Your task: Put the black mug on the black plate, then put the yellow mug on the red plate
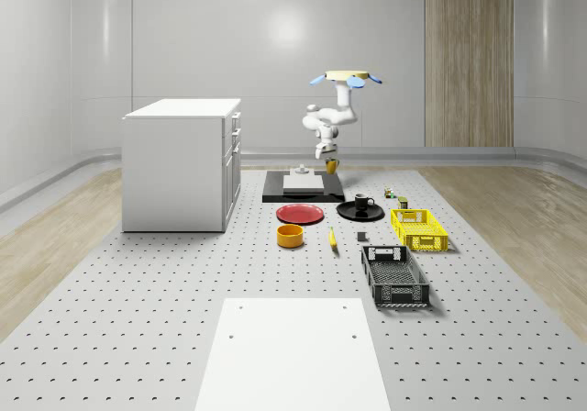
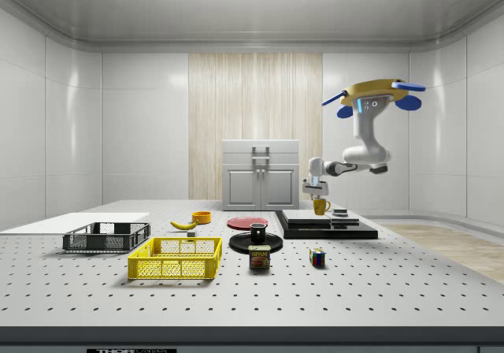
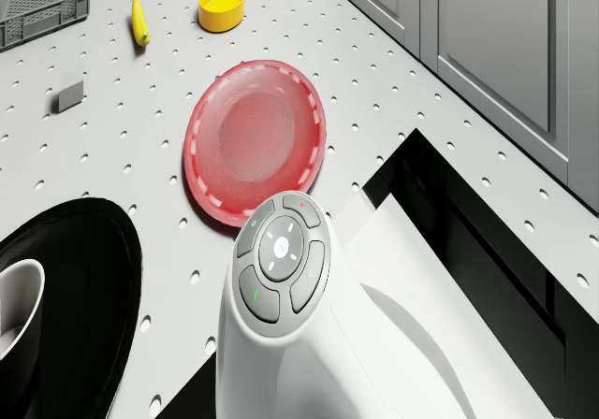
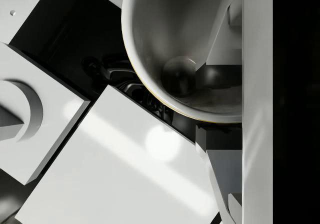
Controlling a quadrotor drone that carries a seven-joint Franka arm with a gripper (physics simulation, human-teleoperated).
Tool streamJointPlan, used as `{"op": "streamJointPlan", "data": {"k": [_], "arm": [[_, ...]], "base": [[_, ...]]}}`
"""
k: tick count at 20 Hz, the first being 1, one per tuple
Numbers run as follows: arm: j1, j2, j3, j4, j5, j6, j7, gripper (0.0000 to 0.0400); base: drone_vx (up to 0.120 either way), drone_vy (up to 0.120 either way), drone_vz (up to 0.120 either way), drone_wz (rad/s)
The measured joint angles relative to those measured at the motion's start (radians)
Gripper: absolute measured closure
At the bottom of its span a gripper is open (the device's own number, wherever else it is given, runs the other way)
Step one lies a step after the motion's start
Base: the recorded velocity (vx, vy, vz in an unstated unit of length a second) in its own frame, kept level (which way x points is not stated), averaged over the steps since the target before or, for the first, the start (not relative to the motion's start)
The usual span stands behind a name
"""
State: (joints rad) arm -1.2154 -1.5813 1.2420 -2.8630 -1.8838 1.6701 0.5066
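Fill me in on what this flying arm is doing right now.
The drone hovers above the black base slab near the white cabinet. Its gripper holds the yellow mug in the air, just over the slab's white blocks. The black mug already sits on the black plate. The red plate beside it has nothing on it, so the yellow mug's placement is not yet done.

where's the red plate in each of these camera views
Whole-scene view: red plate on the table, at the black plate's left.
Side view: red plate behind the black plate.
Drone view: red plate beyond the arm.
Wrist view: not in it.
Shared landmark: the black plate beside it.
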Motion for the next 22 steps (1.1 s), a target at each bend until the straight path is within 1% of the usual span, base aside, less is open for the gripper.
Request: {"op": "streamJointPlan", "data": {"k": [3,22], "arm": [[0.000,-0.001,0.000,0.000,0.000,0.001,0.000,0.0300],[-0.001,-0.004,0.001,0.000,0.002,0.004,0.001,0.0300]], "base": [[0.120,-0.107,0.000,0.000],[0.120,0.000,0.000,0.000]]}}
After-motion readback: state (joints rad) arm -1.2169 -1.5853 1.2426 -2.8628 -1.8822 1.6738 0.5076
